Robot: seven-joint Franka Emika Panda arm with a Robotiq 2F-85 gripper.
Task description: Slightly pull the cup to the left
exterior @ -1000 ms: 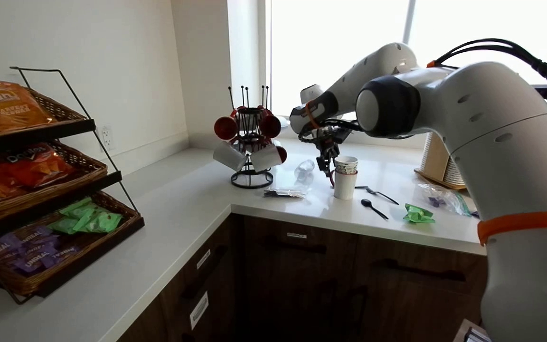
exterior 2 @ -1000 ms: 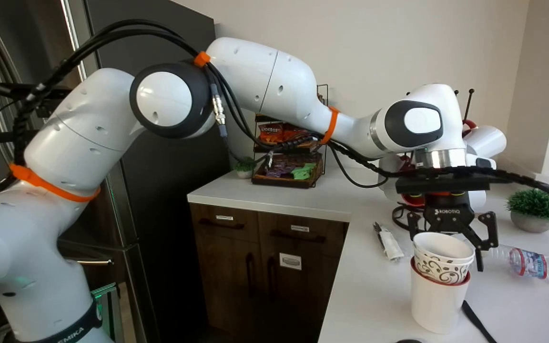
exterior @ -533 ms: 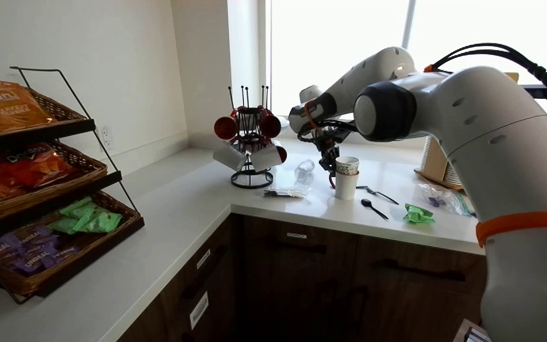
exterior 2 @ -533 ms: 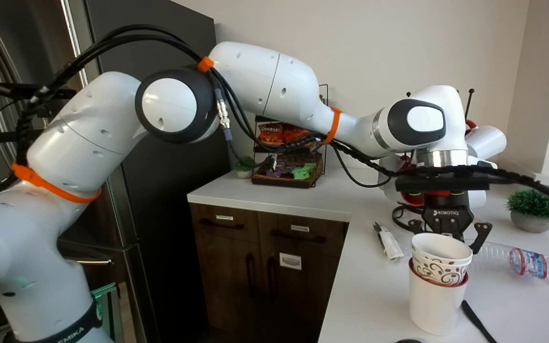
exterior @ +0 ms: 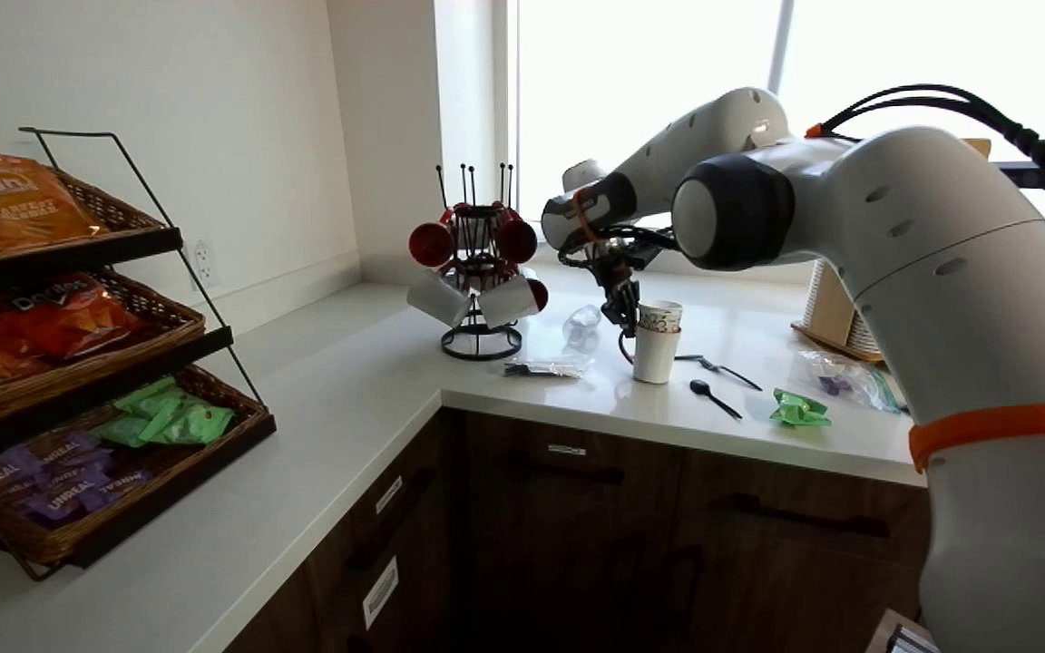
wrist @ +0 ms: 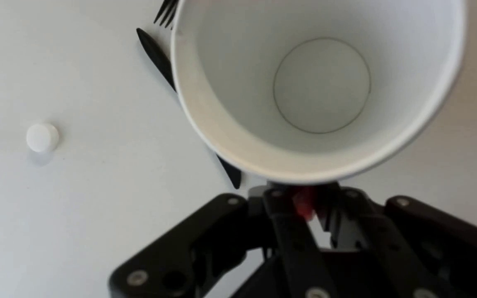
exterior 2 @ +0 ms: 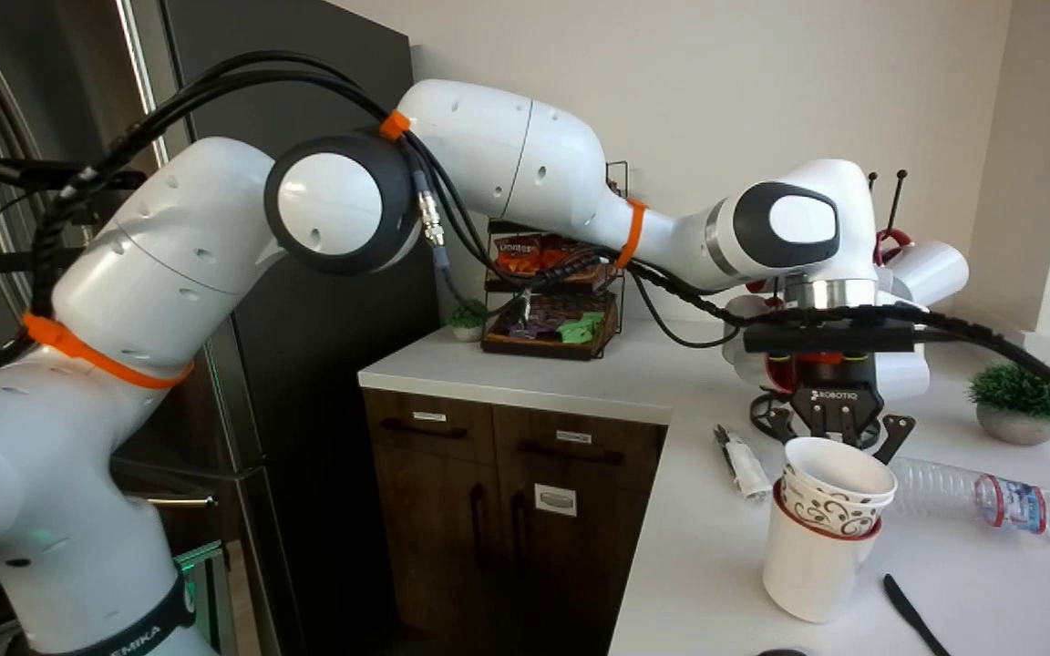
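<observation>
My gripper [wrist: 303, 198] is grasping the cup [exterior 2: 803, 565] by its handle [wrist: 304, 205].
The cup is leaning, a knife [exterior 2: 913, 616] lying at right.

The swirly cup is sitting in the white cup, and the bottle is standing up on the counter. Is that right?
Not quite: the bottle is lying on its side on the counter, not standing up, as an exterior view shows. You're right that the swirly cup is sitting in the white cup.
</observation>
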